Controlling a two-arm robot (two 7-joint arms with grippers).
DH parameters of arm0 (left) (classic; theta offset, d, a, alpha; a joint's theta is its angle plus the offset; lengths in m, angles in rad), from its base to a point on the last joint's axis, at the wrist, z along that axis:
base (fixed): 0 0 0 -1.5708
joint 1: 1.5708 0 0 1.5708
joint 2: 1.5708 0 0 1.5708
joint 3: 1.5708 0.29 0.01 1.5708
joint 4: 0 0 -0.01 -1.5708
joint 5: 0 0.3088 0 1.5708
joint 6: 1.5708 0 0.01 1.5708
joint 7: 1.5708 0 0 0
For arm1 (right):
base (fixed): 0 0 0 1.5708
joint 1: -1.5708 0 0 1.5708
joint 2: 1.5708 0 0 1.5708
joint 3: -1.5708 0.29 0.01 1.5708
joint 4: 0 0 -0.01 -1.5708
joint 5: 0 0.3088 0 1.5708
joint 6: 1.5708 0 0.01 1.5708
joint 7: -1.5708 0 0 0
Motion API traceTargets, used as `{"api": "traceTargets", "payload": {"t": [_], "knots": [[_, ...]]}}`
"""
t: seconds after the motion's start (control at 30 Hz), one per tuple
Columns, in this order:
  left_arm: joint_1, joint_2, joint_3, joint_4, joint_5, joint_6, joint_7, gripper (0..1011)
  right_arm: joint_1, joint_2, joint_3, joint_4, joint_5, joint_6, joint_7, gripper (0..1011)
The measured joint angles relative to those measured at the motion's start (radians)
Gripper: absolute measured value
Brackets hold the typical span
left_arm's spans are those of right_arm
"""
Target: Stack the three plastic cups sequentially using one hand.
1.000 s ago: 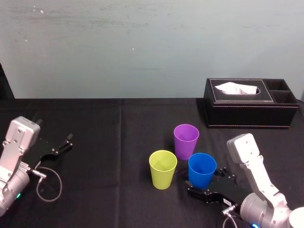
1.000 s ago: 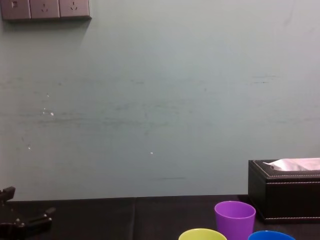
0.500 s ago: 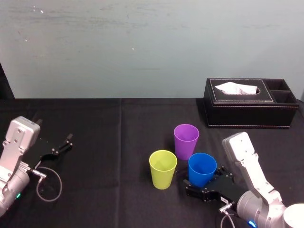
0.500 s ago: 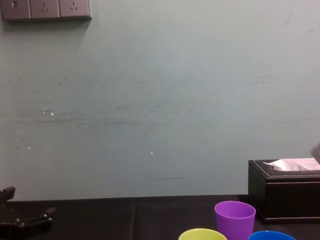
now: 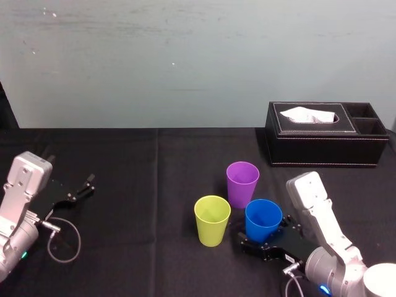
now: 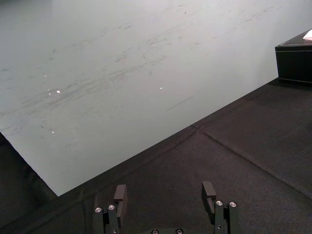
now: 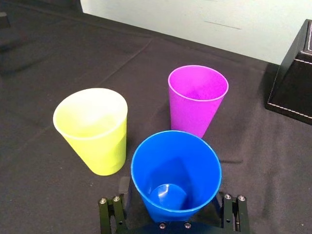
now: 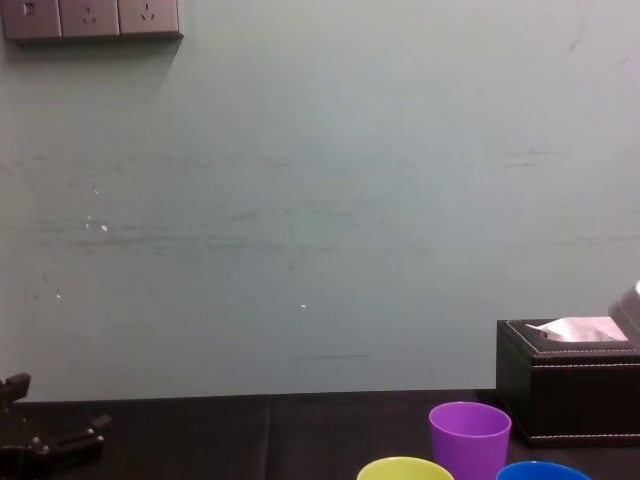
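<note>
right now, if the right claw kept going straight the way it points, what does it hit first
The blue cup: it stands between the right claw's open fingers. Past it, likely the purple cup, though depth is unclear. The left claw is parked far left.

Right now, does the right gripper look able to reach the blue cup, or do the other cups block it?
Probably yes. The right gripper has its open jaws on either side of the blue cup; the purple cup and the yellow-green cup stand apart, outside the jaws.
</note>
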Motion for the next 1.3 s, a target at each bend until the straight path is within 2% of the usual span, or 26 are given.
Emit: {"api": "traceTargets", "payload": {"t": [0.53, 0.63, 0.7, 0.73, 0.87, 1.23, 1.3], "knots": [[0.0, 0.0, 0.0, 0.0, 0.0, 0.0, 0.0, 1000, 0.002, -0.009, 0.006, 0.012, -0.007, -0.006, 0.008, 990], [0.0, 0.0, 0.0, 0.0, 0.0, 0.0, 0.0, 1000, 0.002, -0.009, 0.006, 0.011, -0.007, -0.005, 0.008, 929], [0.0, 0.0, 0.0, 0.0, 0.0, 0.0, 0.0, 1000, 0.002, -0.008, 0.006, 0.011, -0.007, -0.005, 0.008, 853], [0.0, 0.0, 0.0, 0.0, 0.0, 0.0, 0.0, 1000, 0.002, -0.008, 0.006, 0.011, -0.007, -0.005, 0.008, 853], [0.0, 0.0, 0.0, 0.0, 0.0, 0.0, 0.0, 1000, 0.002, -0.008, 0.005, 0.01, -0.007, -0.005, 0.008, 717], [0.0, 0.0, 0.0, 0.0, 0.0, 0.0, 0.0, 1000, 0.002, -0.007, 0.005, 0.009, -0.007, -0.004, 0.007, 696], [0.0, 0.0, 0.0, 0.0, 0.0, 0.0, 0.0, 1000, -0.001, -0.004, 0.002, -0.002, -0.025, -0.004, 0.002, 696]]}}
